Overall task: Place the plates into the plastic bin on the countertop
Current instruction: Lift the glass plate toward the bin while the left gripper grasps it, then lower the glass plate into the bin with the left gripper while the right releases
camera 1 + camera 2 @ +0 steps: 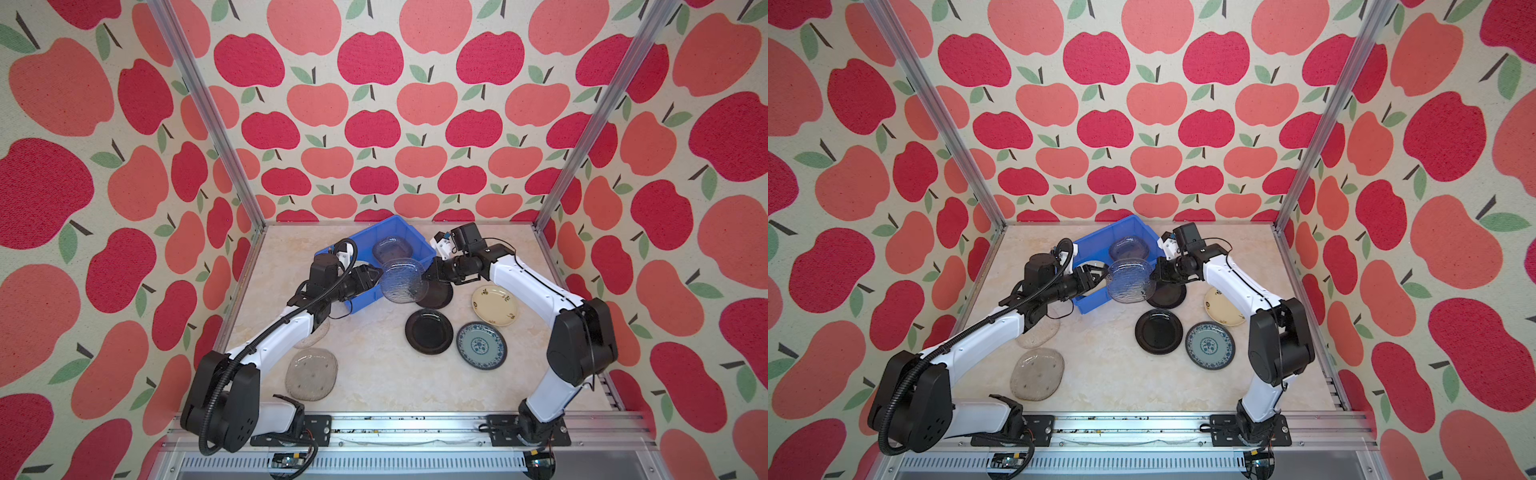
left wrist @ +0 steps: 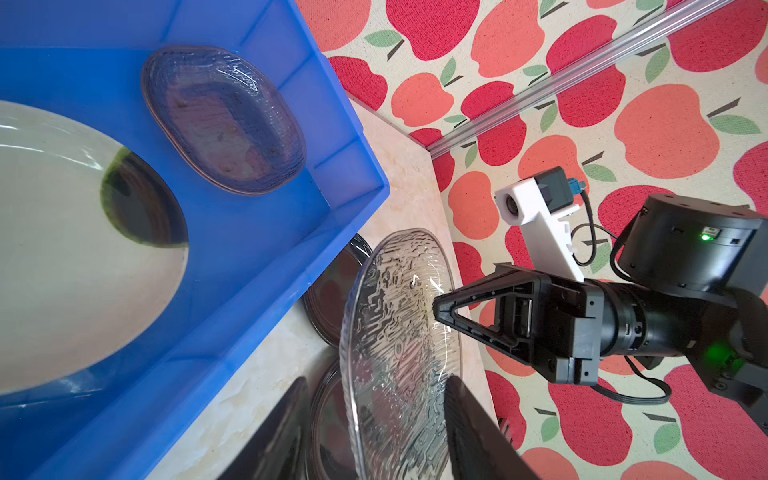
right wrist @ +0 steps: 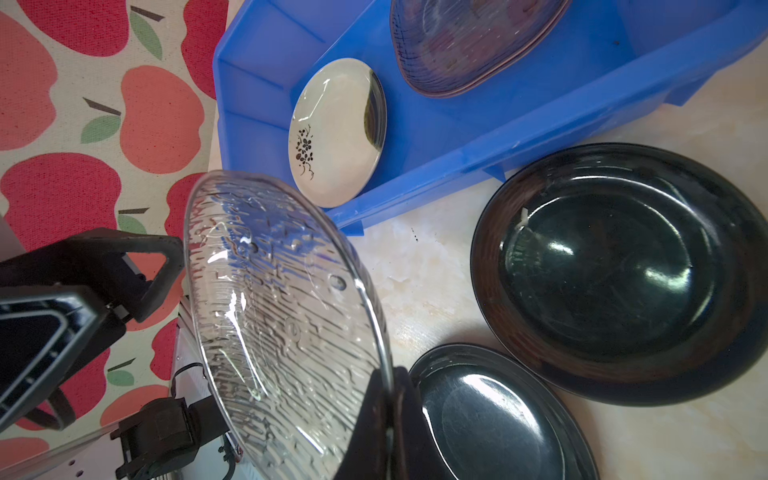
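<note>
Robot lab test cell, not a real kitchen. Open-front booth: aluminium posts (image 1: 208, 112) frame three walls (image 1: 374, 104) covered in a big apple print. Marble-patterned surface (image 1: 374, 374) fills the booth floor. Two white-and-black robot arms, left arm (image 1: 270, 340) and right arm (image 1: 528, 278), sit on black brackets (image 1: 291, 430) fixed to a metal rail (image 1: 415, 426) along the front edge. Slotted cable duct (image 1: 415, 462) below it, exposed cables. Small camera (image 2: 536, 203) mounted at an arm's wrist. Only kitchen props: plates (image 1: 429, 331) and a blue bin (image 1: 368, 300).

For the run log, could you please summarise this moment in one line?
phase: handover; right tool: shut on clear plate; left tool: open, straddling its rim
</note>
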Action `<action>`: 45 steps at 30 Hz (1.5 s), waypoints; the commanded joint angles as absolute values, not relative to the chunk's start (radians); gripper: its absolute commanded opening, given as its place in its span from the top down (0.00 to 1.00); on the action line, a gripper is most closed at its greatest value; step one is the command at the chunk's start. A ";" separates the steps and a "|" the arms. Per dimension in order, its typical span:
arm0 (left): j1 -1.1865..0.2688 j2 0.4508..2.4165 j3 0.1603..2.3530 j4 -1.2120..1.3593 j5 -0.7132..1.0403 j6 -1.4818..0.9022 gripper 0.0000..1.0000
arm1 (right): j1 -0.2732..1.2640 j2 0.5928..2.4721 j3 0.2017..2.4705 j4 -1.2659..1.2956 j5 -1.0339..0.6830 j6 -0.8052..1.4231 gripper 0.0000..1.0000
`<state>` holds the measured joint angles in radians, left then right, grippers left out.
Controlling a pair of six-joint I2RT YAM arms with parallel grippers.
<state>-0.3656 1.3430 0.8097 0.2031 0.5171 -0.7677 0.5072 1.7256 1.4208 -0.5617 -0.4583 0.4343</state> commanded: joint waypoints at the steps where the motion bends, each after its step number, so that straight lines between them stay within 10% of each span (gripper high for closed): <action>1: -0.362 1.365 0.812 0.191 0.519 -0.735 0.50 | 0.500 1.743 1.461 -0.551 -0.495 0.425 1.00; 20: -0.376 1.436 0.892 0.060 0.431 -0.642 0.69 | 0.550 1.785 1.567 -0.650 -0.410 0.359 1.00; 28: -0.373 1.459 0.912 0.034 0.418 -0.630 1.00 | 0.557 1.805 1.606 -0.654 -0.399 0.367 0.98; 36: -0.347 1.495 1.012 -0.027 0.346 -0.635 1.00 | 0.517 1.852 1.699 -0.679 -0.402 0.387 0.69; 45: -0.292 1.658 1.202 -0.048 0.192 -0.778 1.00 | 0.411 1.833 1.781 -0.639 -0.391 0.437 0.66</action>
<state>-0.3008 1.6058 1.1416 -0.0269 0.2668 -0.7197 0.4221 1.8404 1.7302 -0.6460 -0.3954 0.4129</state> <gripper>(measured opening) 0.054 0.337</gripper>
